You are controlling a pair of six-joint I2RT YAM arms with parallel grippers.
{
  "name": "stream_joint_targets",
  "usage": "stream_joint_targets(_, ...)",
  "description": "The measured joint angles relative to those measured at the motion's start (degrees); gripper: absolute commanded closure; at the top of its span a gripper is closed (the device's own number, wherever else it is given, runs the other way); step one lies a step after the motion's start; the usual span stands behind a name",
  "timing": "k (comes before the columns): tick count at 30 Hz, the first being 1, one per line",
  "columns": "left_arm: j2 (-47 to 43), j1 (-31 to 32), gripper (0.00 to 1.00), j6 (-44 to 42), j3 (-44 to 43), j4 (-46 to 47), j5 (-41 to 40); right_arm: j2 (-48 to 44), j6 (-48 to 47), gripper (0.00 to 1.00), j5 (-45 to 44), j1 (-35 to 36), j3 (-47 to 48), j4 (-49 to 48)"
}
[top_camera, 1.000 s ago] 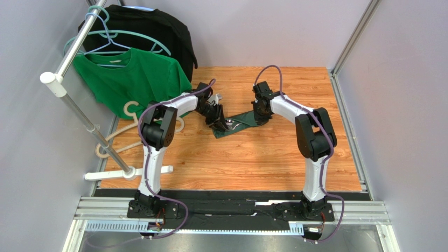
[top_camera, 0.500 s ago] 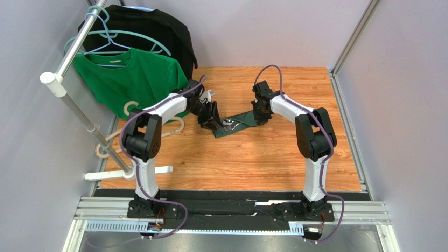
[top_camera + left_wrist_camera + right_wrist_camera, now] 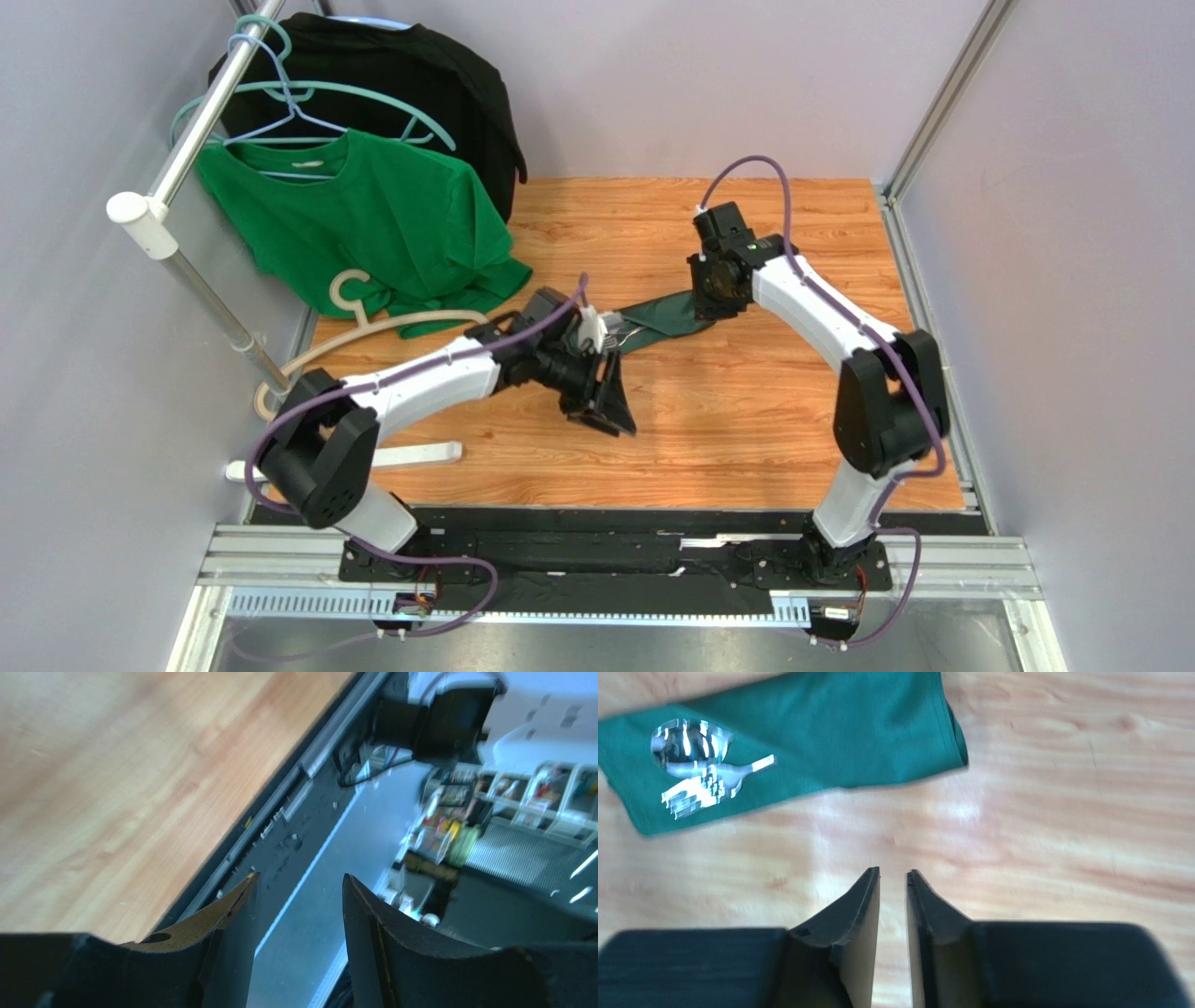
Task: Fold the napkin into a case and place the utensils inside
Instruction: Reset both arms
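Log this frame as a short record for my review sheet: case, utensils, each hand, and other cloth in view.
case: dark green folded strip, flat on the table
utensils: shiny heads showing at one end of the case; handles hidden
left hand: open, empty, apart from the case, pointing toward the table's near edge
right hand: slightly open, empty, over bare wood beside the case
other cloth: T-shirt and black garment on hangers, far left

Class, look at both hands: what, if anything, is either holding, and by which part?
Nothing is held. The left hand is open and empty above the table; the right hand, slightly parted, hovers clear of the case and utensils.
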State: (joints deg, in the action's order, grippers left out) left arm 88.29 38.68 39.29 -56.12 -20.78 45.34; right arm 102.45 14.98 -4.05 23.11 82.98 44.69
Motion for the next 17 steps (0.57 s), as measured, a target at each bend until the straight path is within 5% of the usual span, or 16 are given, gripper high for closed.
stream_joint_targets(5,-11.47,16.06,0.45,-1.18,2.73,1.86,-16.11,-12.87,1.6,0.6,1.27,0.09,-10.86,-0.46)
stream_joint_targets(10,-32.11,21.9,0.31,-5.53,4.02,6.34,-35.52,-30.05,4.46,0.26,4.04,1.33,-21.77,-0.76)
stream_joint_targets(11,-36.52,21.7,0.17,-6.71,4.9,8.02,-39.28,-33.66,5.18,0.23,4.76,1.66,-23.06,-0.72)
stream_joint_targets(12,-40.76,21.44,0.15,-7.87,5.9,9.55,-42.8,-36.85,5.75,0.0,5.68,1.9,-23.74,-0.59)
stream_joint_targets(17,-55.17,21.18,0.09,-12.2,9.38,13.9,-53.22,-57.2,8.39,0.0,8.61,2.54,-26.62,-1.7)
